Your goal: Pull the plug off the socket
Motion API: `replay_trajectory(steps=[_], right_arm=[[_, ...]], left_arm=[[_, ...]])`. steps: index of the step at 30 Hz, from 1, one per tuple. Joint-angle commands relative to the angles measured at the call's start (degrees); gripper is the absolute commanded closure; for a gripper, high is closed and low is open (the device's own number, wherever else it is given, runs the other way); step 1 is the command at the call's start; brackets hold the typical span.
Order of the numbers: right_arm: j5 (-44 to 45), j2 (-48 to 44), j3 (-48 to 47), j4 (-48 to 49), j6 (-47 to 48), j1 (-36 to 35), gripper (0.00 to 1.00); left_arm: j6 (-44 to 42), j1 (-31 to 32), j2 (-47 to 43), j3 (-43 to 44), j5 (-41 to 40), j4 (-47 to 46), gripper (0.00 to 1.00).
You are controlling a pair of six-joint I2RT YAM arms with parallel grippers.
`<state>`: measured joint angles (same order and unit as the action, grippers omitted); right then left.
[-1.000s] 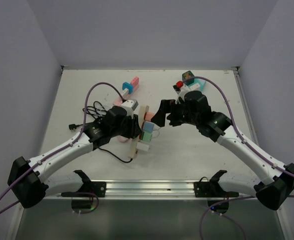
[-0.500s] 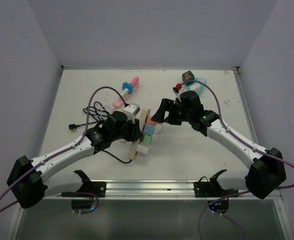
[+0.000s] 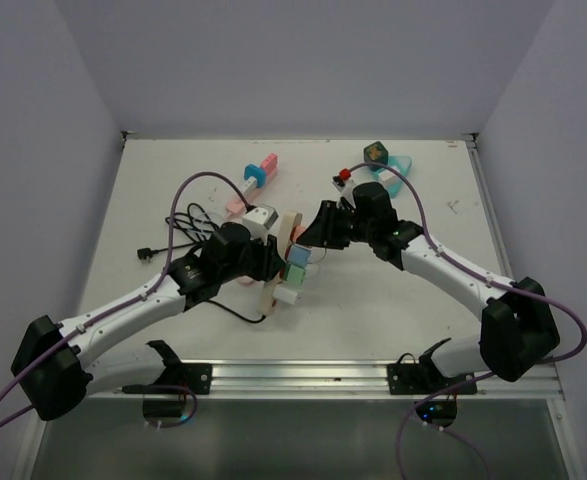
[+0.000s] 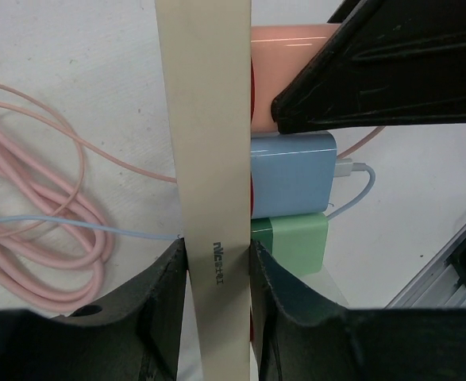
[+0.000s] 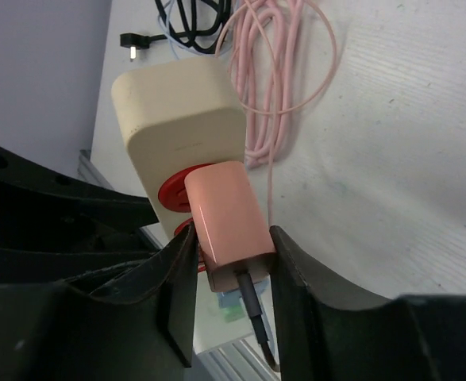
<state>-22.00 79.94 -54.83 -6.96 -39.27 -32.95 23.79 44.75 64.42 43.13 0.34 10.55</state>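
Note:
The socket is a cream power strip (image 3: 277,275) (image 4: 205,119) held up above the table, with my left gripper (image 3: 265,262) (image 4: 215,258) shut on its narrow body. Pink (image 4: 284,75), blue (image 4: 292,175) and green (image 4: 292,242) plugs sit in its red-ringed outlets. My right gripper (image 3: 315,230) (image 5: 231,254) is shut on the pink plug (image 5: 226,214) (image 3: 298,235), one finger on each side, and the plug still sits in the strip (image 5: 177,111). A dark cable leaves the plug's rear between the fingers.
Coiled pink cable (image 5: 284,71) and black cable (image 3: 188,218) lie on the table left of the strip. Pink and blue adapters (image 3: 258,175) lie at the back. A green cube (image 3: 376,152) is behind the right arm. A metal rail (image 3: 293,375) runs along the near edge.
My right gripper has moved left up to the strip and closed on the pink plug. The left gripper has kept its hold on the strip, almost unmoved.

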Motion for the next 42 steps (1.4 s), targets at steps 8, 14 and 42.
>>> replay_trajectory(steps=[8,14,42], right_arm=[[-4.63,-1.98,0.6,3.28,3.58,-0.1,1.0],[-3.75,-2.51,-1.25,-0.59,7.71,-0.62,1.0],[-7.27,-2.77,-3.79,-0.77,9.21,-1.77,1.0]], left_arm=[[-0.41,0.07,-4.21,0.02,0.2,-11.69,0.59],[1.08,-0.89,-3.87,3.09,-2.09,-10.64,0.1],[-1.46,-5.82,14.5,14.35,0.79,-9.31,0.44]])
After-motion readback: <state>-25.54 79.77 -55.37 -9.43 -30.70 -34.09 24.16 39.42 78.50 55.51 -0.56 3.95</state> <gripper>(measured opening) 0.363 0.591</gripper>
